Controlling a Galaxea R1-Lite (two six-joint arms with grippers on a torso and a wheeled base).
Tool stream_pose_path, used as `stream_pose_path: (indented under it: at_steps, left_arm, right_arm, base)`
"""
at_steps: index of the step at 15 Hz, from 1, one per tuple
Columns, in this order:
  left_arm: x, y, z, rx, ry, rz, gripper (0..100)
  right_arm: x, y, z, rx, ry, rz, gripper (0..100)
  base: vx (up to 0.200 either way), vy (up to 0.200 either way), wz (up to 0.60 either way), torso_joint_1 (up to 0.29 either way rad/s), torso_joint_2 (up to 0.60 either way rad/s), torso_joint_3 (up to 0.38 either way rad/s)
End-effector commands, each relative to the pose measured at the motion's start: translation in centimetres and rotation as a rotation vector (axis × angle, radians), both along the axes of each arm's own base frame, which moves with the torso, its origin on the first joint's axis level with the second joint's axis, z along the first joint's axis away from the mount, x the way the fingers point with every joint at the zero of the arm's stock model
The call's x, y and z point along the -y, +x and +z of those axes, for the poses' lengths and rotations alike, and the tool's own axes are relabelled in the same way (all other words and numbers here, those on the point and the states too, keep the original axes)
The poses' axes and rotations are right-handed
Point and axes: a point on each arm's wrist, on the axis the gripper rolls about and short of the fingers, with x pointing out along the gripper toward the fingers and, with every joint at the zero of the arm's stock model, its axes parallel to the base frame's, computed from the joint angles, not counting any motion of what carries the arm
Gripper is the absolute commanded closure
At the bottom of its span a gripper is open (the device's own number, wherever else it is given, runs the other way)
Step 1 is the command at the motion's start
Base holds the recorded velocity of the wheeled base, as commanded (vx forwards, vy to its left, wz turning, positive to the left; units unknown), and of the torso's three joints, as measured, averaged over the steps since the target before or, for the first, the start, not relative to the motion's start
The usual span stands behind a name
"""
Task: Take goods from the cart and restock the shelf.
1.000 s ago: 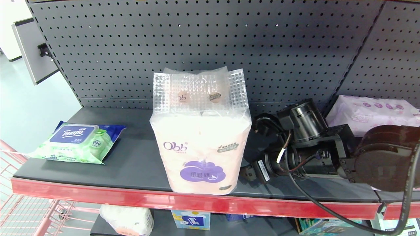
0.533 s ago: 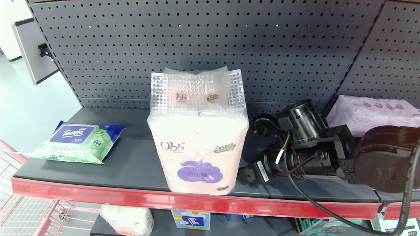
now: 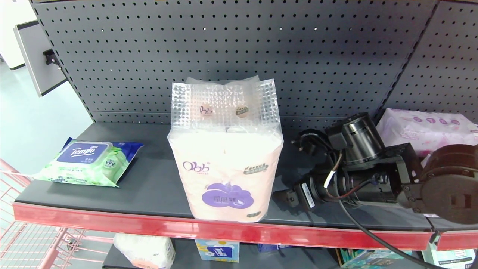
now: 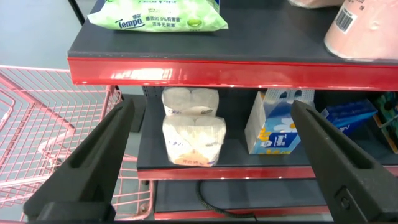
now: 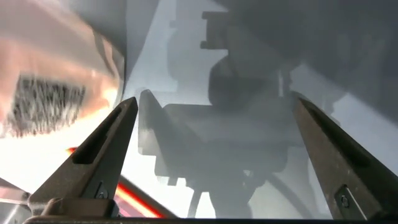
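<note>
Head view: cart (image 3: 54,248) mostly cropped

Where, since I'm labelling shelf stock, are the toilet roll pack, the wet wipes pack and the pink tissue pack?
toilet roll pack (image 3: 224,164): head view, middle of its front face.
wet wipes pack (image 3: 89,163): head view, middle of its top face.
pink tissue pack (image 3: 425,129): head view, its bare top face.

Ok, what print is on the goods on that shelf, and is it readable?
Wipes pack: white brand word on a blue label, readable; number badge beside it, readable.
Paper roll pack: purple brand word, readable; purple panel and green badge, too small.
Pink pack: purple marks, too blurred.
</note>
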Motion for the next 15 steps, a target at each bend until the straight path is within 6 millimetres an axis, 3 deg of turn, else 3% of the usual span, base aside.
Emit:
stream_pose_path:
  at_steps: [1,15]
  left_arm:
    - [0.0,0.0,0.0,0.000,0.000,0.000,0]
    - [0.0,0.0,0.0,0.000,0.000,0.000,0]
  right_arm:
    - [0.8,-1.0,0.2,0.003,0.001,0.000,0]
    - [-1.5,-0.9,-0.1,-0.001,0.001,0.059,0]
  base:
    - [0.000,0.000,0.00,0.000,0.00,0.000]
    - [0.000,0.000,0.00,0.000,0.00,0.000]
